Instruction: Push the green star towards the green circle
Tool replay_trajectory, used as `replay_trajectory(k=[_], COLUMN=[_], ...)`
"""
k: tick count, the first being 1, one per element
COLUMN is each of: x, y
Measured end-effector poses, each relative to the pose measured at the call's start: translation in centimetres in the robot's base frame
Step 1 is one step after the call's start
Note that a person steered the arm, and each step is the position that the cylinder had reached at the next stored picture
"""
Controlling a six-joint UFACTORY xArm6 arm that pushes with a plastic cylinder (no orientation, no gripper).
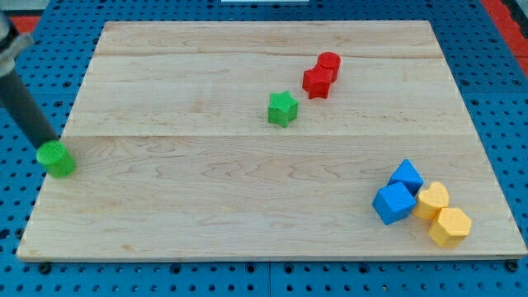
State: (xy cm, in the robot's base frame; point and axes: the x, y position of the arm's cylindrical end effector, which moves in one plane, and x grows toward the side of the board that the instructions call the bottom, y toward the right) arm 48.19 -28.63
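Blue pegboard surrounds the wooden tabletop (165, 206). The green star (282, 108) sits mid-board, well apart from the green circle (56, 158) at the view's left edge, where my tip (49, 147) touches it (the end effector, a plain rod, holds nothing).

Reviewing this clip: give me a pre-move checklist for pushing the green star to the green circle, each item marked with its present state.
1. Green star in plain sight, near board centre: ok.
2. Green circle located at the view's left edge: ok.
3. My tip behind the star for a leftward push: not ok; it sits at the circle.
4. Straight path from star to circle free of blocks: ok.
5. Red blocks apart from the star: ok.
6. Tip touching the circle: cannot tell.
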Motion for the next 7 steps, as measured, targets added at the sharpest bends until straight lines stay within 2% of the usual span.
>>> replay_trajectory(k=[1, 2, 3, 4, 6, 7], x=[5.1, 5.2, 3.2, 3.2, 0.7, -4.0], y=[2.9, 3.2, 8.0, 17.4, 32.4, 41.2])
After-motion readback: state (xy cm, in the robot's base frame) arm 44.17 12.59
